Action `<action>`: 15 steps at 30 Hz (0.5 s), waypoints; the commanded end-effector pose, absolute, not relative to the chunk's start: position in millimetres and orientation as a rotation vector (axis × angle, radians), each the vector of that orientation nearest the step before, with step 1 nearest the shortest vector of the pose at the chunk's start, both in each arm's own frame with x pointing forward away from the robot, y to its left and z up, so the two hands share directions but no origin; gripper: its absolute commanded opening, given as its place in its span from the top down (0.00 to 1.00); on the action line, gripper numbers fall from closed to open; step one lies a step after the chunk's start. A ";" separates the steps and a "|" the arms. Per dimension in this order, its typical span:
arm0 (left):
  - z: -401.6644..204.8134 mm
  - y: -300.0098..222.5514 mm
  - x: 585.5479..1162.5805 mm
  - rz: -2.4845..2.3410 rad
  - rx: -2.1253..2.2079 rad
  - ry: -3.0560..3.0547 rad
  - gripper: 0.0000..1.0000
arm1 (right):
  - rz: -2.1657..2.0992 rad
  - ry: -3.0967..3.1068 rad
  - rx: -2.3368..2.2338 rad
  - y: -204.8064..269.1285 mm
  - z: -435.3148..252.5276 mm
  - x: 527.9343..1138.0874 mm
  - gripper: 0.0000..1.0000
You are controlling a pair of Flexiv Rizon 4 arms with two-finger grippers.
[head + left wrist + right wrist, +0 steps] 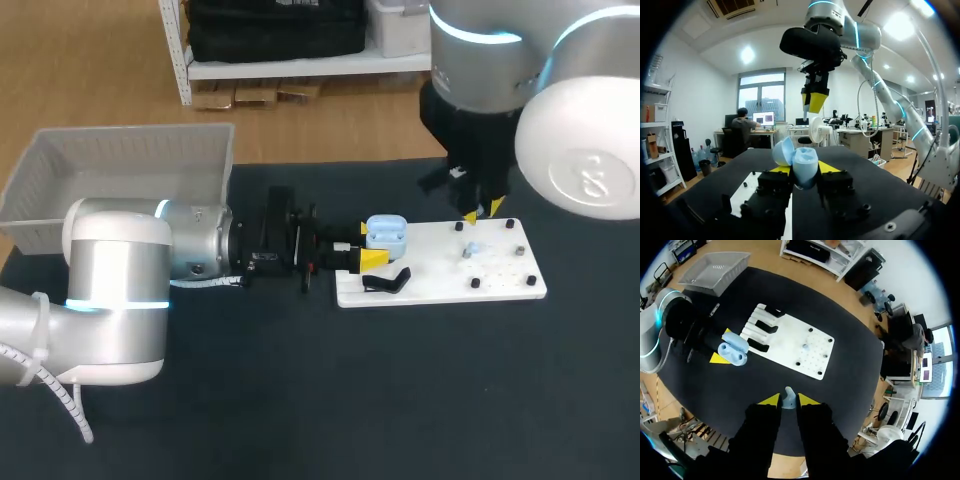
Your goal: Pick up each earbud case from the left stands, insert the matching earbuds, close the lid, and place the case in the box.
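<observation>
My left gripper [368, 245] is shut on a light blue earbud case [386, 234] with its lid open, held over the left end of the white board [505, 283]. In the left wrist view the case [799, 164] sits between the yellow tips. My right gripper [483, 212] hangs above the board's far edge, shut on a pale blue earbud [788, 396]. A second earbud [473, 248] lies on the board. Seen from the right wrist, the case [735, 351] is off to one side, well below the gripper [788, 400].
A black stand [388, 281] sits at the board's left front. Small black pegs dot the board. A white basket [120, 180] stands at the table's back left. Dark tabletop lies in front of the board.
</observation>
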State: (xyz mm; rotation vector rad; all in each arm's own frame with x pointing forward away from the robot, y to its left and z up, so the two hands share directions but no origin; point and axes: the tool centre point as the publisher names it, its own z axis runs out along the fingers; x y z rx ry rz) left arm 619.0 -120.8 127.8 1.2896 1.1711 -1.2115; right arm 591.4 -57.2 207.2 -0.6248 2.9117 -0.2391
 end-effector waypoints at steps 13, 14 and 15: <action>127.2 -120.8 617.4 -1.206 1.284 1.170 1.00 | -0.195 2.953 -0.276 -30.4 221.8 589.2 1.00; 127.2 -120.8 617.4 -1.206 1.284 1.170 1.00 | -0.191 2.973 -0.196 -25.5 224.4 588.7 1.00; 127.2 -120.8 617.4 -1.206 1.284 1.170 1.00 | -0.182 2.992 -0.117 -21.3 225.9 589.3 1.00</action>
